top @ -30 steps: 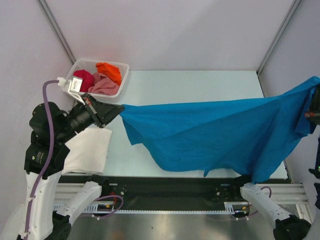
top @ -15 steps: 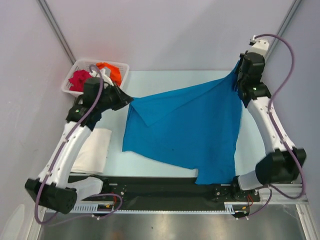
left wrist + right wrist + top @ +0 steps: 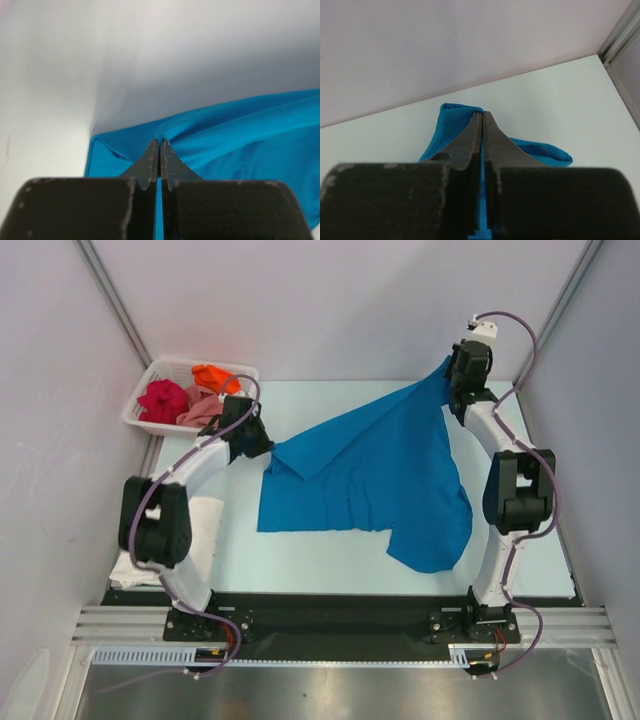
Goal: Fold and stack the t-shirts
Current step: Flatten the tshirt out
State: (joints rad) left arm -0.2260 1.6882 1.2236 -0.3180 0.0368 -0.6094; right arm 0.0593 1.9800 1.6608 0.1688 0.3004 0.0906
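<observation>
The bright blue t-shirt [image 3: 370, 480] lies spread over the middle of the table, its far right corner lifted. My left gripper [image 3: 262, 445] is shut on its left corner, low over the table. In the left wrist view the closed fingertips [image 3: 159, 144] pinch blue cloth [image 3: 240, 130]. My right gripper [image 3: 447, 375] is shut on the far right corner and holds it raised near the back wall. In the right wrist view [image 3: 483, 116] blue cloth [image 3: 452, 117] shows between and behind the fingers. A folded white t-shirt [image 3: 208, 525] lies at the left, partly under my left arm.
A white slotted basket [image 3: 200, 361] stands at the back left corner. It holds the crimson [image 3: 162, 398], orange [image 3: 215, 376] and dusty pink [image 3: 200, 412] shirts, all crumpled. Walls close in the table at the back and both sides.
Both arms have swung from high and wide to the far part of the table. The blue shirt has come down from hanging stretched in the air to lying on the table.
</observation>
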